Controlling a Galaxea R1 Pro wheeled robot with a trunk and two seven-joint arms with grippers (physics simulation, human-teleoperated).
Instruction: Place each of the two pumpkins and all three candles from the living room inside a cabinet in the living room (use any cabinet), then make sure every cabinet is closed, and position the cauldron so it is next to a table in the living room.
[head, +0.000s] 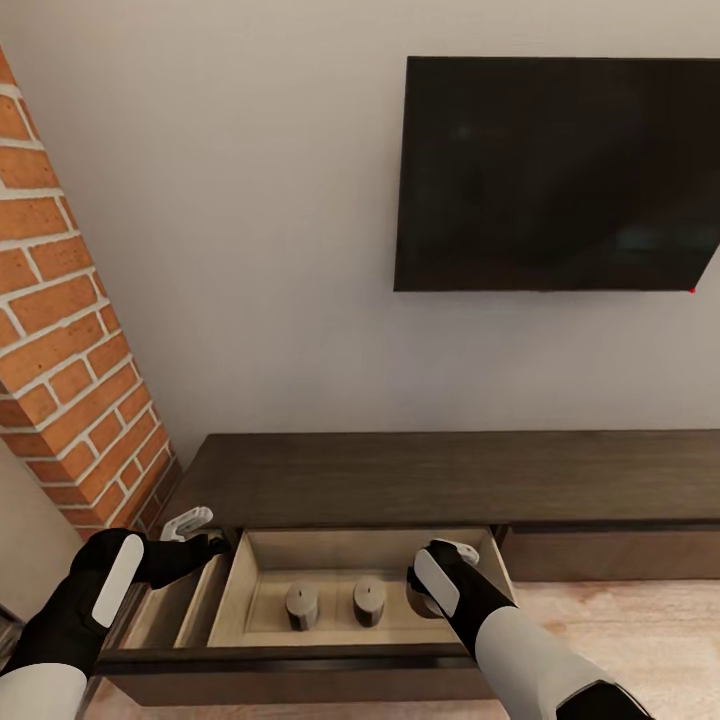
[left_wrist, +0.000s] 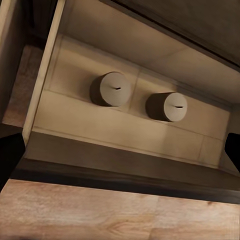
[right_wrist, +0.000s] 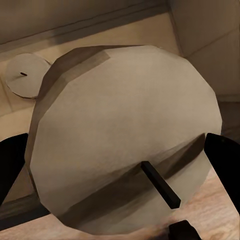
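The long dark-brown cabinet (head: 450, 475) has one wide drawer (head: 350, 552) pulled out, pale beige inside. Two grey-beige candles (head: 302, 603) (head: 369, 600) stand upright on the drawer floor; the left wrist view looks down on both candles (left_wrist: 114, 89) (left_wrist: 170, 106). My right gripper (head: 432, 592) is raised above the drawer's right end, shut on a third candle (right_wrist: 125, 135) whose dark wick faces the camera; a standing candle (right_wrist: 24, 75) lies beyond it. My left gripper (head: 205, 535) hovers open above the drawer's left rim. Pumpkins, cauldron and table are out of view.
A black TV (head: 555, 175) hangs on the white wall above the cabinet. A brick column (head: 70, 330) rises at the left, close to my left arm. A narrower open compartment (head: 175, 605) sits left of the drawer. Light wood floor (head: 620, 620) lies to the right.
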